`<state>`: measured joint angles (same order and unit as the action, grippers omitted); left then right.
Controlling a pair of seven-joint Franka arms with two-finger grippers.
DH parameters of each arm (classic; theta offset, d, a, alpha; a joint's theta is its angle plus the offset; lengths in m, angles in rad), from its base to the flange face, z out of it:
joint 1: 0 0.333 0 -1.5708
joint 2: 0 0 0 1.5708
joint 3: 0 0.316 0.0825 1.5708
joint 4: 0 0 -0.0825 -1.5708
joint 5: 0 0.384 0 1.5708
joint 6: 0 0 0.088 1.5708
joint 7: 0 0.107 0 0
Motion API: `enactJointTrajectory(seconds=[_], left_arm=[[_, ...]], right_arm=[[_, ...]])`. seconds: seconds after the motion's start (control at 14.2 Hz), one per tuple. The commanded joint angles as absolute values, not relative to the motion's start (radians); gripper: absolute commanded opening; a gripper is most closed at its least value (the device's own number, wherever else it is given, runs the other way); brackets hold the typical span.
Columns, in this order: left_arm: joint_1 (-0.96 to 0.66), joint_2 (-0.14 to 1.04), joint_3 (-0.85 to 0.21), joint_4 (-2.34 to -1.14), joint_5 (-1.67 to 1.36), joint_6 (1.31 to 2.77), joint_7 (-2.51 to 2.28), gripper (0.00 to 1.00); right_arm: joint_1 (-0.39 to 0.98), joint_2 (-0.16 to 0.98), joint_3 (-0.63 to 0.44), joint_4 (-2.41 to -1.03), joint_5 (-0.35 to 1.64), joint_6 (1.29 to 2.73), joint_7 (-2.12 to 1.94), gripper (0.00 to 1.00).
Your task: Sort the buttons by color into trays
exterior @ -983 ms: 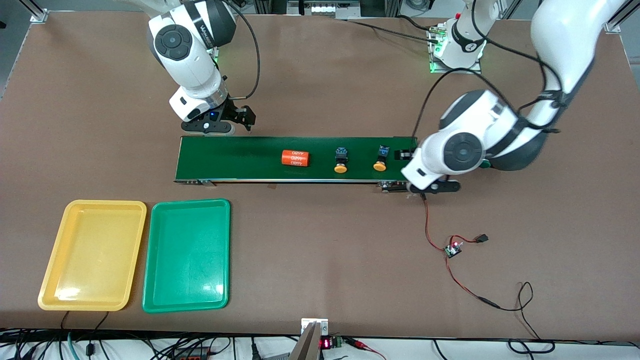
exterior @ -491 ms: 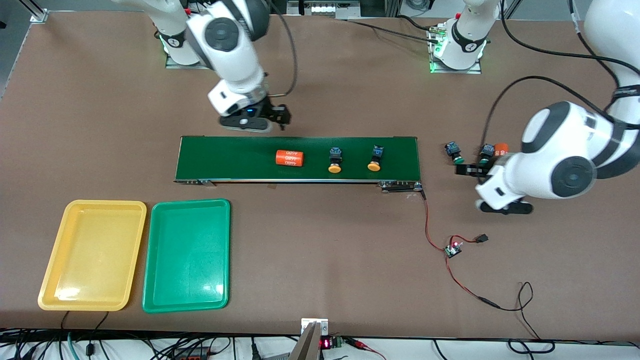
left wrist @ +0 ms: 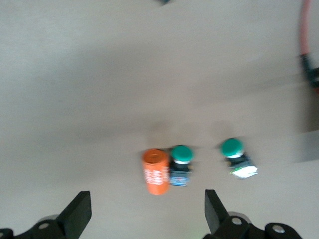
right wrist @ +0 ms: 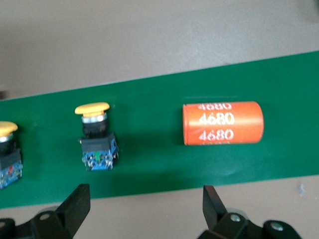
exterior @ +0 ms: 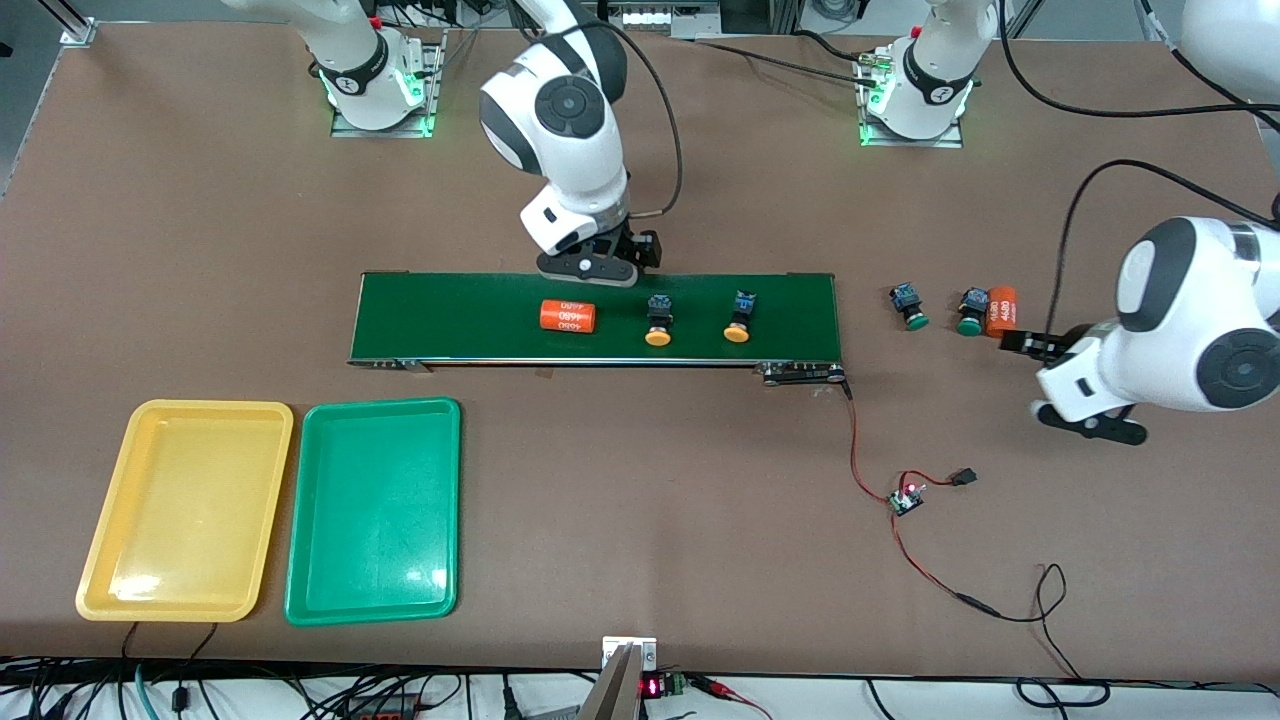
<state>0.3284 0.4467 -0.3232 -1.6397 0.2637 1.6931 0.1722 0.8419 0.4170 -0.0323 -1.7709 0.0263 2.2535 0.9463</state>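
Brown tabletop (exterior: pixel 640 500), cables trailing along the edge closest to the front camera. Nearest, at about 8 o'clock from the table's middle, two trays sit side by side and just apart: the yellow tray (exterior: pixel 100 560) at the right arm's end, the green tray (exterior: pixel 300 590) beside it. Both show only bare plastic, so by my reading nothing is sorted yet. Toward 4 o'clock lies a small circuit board (exterior: pixel 906 498) with red and black wires. Farther from the camera, a long dark-green belt (exterior: pixel 450 320) runs across the middle. On it, from the right arm's end toward the left arm's: an orange cylinder (exterior: pixel 567 316) with white numbers, then two yellow buttons (exterior: pixel 657 320) and (exterior: pixel 739 318), each lying on its side, well apart from one another. Off the belt, at 3 o'clock, two green buttons (exterior: pixel 909 306) and (exterior: pixel 970 312) lie on the bare table, the second touching another orange cylinder (exterior: pixel 1001 311). The left claw (left wrist: pixel 147 214) hangs over the table just beside this group, jaws spread wide, holding nothing. The right claw (right wrist: pixel 144 211) hangs over the belt's upper edge at 12 o'clock, between the first cylinder and the nearer yellow button, jaws likewise spread and empty. All four buttons remain to be carried; the cylinders likely stay put.
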Motion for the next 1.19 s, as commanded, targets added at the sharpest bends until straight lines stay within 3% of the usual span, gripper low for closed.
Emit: enactJointTrajectory(seconds=[0.0, 0.14, 0.35, 0.98, 1.05, 1.12], left_arm=[[0.265, 0.306, -0.189, -1.924, 0.204, 1.903, 0.23, 1.0], [0.244, 0.24, -0.138, -2.099, 0.198, 2.072, 0.239, 1.0], [0.229, 0.213, -0.077, -2.247, 0.198, 2.25, 0.303, 1.0], [0.238, 0.291, -0.049, -2.318, 0.126, 2.362, 0.36, 0.87], [0.238, 0.298, -0.038, -2.316, 0.126, 2.365, 0.37, 0.87], [0.238, 0.299, -0.037, -2.315, 0.126, 2.367, 0.371, 0.87]], right_arm=[[0.839, 0.481, -0.043, -1.689, -0.014, 2.246, 0.974, 1.0], [0.83, 0.534, -0.046, -1.636, -0.014, 2.249, 0.974, 1.0], [0.833, 0.59, -0.051, -1.591, -0.006, 2.273, 0.976, 1.0], [0.854, 0.658, -0.043, -1.594, 0.002, 2.28, 0.974, 1.0], [0.862, 0.67, -0.044, -1.594, 0.002, 2.278, 0.963, 0.96], [0.856, 0.67, -0.044, -1.595, -0.003, 2.275, 0.948, 0.77]])
